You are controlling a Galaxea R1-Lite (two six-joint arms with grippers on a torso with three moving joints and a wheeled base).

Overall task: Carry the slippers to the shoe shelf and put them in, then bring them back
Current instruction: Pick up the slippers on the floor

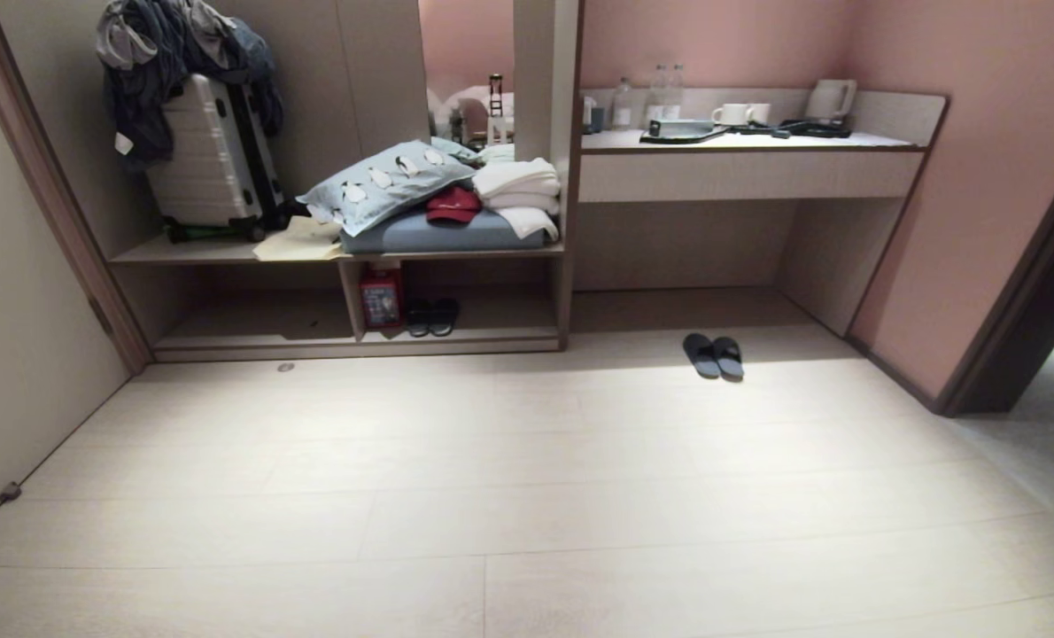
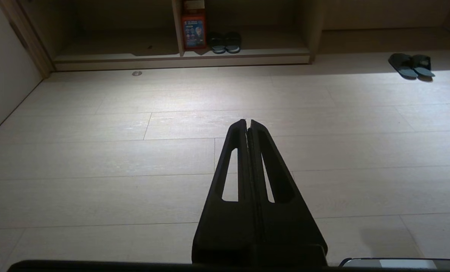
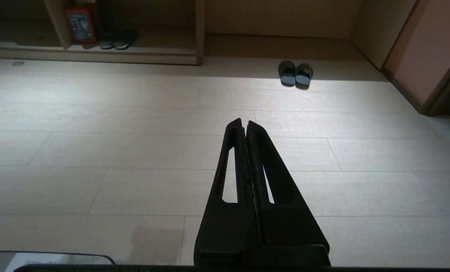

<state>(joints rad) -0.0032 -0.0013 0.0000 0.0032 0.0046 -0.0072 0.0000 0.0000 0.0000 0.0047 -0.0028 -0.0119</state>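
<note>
dark grey slippers (image 1: 714,355) sit side by side on the floor, just outside the open recess under the counter, well right of the shoe shelf (image 1: 456,338). my left gripper (image 2: 247,122) and right gripper (image 3: 244,121) both pressed together, empty, far short. first drive close, square on, then spread the right fingers.

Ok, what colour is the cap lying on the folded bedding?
Dark red. The cap shows best in the head view, beside the white towels.

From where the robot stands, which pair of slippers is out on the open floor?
The plain dark grey slippers, side by side before the recess under the counter. The black pair sits inside the shoe shelf, beside a red box.
</note>
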